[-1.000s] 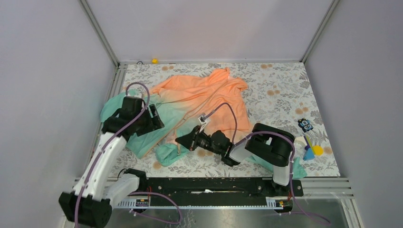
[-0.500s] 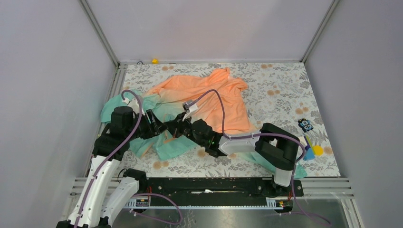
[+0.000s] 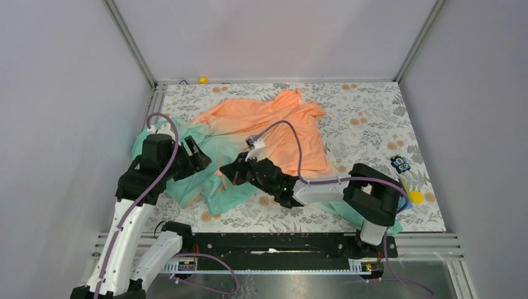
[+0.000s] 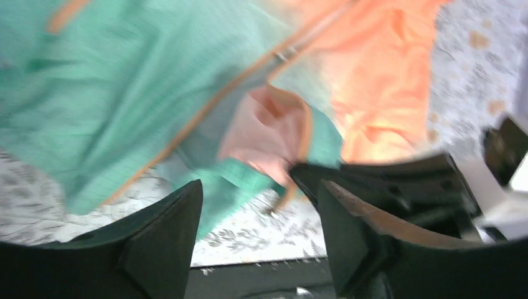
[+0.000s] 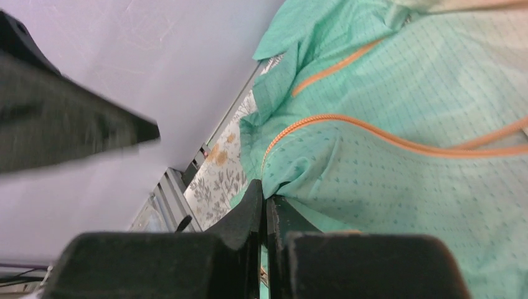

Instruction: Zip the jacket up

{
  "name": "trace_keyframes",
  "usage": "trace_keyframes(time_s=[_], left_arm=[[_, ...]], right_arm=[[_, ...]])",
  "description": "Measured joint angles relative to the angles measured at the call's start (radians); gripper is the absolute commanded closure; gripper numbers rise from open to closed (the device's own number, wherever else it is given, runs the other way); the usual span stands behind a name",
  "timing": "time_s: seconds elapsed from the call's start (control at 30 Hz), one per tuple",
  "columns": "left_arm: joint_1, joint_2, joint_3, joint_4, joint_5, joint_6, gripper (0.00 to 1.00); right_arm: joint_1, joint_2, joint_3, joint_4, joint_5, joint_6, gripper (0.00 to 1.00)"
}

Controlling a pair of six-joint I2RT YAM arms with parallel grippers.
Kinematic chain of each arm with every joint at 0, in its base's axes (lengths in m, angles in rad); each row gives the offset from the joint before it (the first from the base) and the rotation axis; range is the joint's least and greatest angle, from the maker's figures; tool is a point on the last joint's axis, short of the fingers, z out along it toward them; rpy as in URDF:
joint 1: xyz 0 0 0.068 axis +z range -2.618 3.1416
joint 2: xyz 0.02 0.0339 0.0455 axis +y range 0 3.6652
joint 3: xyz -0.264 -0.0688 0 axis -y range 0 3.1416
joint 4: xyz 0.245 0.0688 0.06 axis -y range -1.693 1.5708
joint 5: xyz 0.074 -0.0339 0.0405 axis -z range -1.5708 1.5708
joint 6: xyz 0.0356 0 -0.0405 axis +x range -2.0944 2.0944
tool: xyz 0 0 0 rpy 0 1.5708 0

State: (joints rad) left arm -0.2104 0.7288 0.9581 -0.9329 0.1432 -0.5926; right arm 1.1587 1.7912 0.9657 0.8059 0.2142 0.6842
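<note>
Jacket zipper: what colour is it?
Orange; the zipper shows best in the right wrist view.

jacket orange, fading to teal-green near black right pincer, orange zipper; tabletop white with grey leaves, orange flowers.

Now right fingers higher, jacket hem dragged toward left fingers.

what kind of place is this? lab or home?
Most likely a lab test cell: plain grey walls in a metal frame box in the table holding the jacket, and the left arm and right arm are bolted to a rail.
</note>
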Motion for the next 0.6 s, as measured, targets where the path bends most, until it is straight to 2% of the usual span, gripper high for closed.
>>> trace_keyframes(time_s=[0.13,0.27,0.47,0.6], left_arm=[[0.004,0.088,0.061,-0.035,-0.169,-0.016,0.21],[0.018,0.22,0.068,-0.043,-0.22,-0.008,0.25],[0.098,0.543,0.066,-0.008,-0.167,0.114,0.28],[0.159,0.681,0.036,0.015,-0.096,0.19,0.31]], right_arm=[[0.0,-0.058,-0.141,0.067,0.003,0.034,1.0],[0.0,-0.064,-0.233,0.109,0.003,0.056,1.0],[0.0,-0.048,-0.274,0.193,0.002,0.046,1.0],[-0.013,-0.037,-0.304,0.261,-0.019,0.048,1.0]])
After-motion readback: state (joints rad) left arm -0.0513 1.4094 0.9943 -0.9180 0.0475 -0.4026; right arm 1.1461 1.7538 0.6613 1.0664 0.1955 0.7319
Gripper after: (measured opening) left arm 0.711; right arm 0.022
